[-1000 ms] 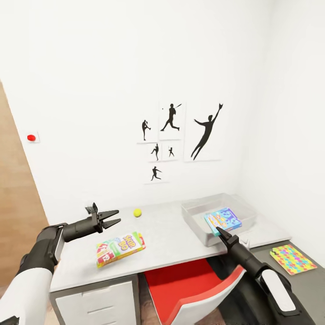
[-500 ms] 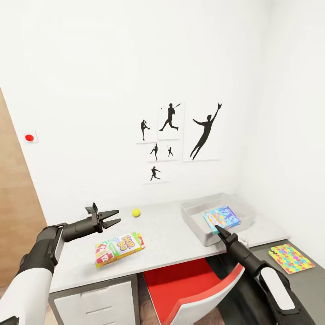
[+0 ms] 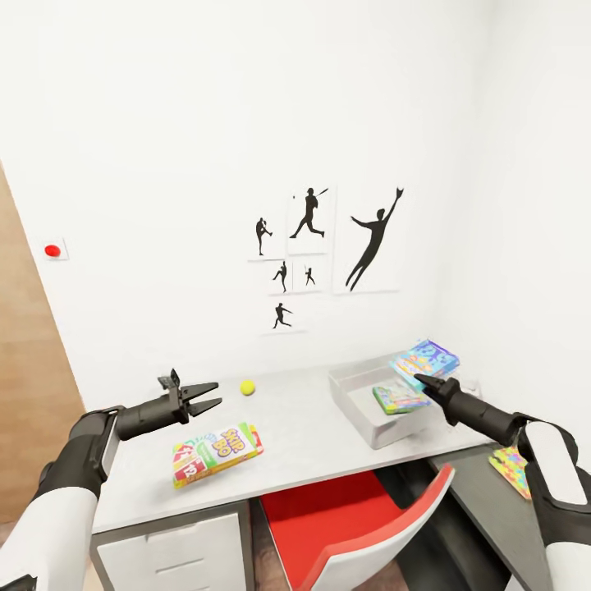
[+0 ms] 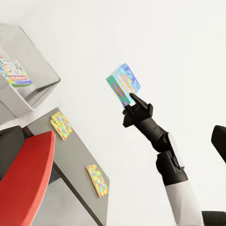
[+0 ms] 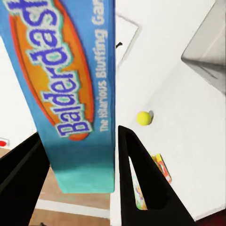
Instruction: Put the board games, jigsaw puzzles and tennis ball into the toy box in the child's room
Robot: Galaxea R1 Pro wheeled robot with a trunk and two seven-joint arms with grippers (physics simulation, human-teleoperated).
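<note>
Currently, the right gripper (image 3: 420,379) pinches a small blue board game (image 3: 426,359) between its fingers (image 5: 141,183), holding it in the air above the far side of the toy box (image 3: 361,413); the right wrist view shows the printed title Balderdash on the clamped box. A pale green multicoloured board game (image 3: 397,397) lies flat inside the toy box, which rests on the right end of the desk (image 3: 308,431). The left gripper (image 3: 205,395) hangs above the left part of the desk with its fingers spread and nothing between them. The SKIP-BO board game (image 3: 216,451) lies flat on the desk near that gripper. The tennis ball (image 3: 247,387) rests on the desk toward the wall, apart from the SKIP-BO box. Two jigsaw puzzles (image 4: 61,125) (image 4: 97,180) lie flat on the lower dark grey side unit (image 4: 82,150), well apart from each other. A red chair (image 3: 345,517) stands under the desk.
</note>
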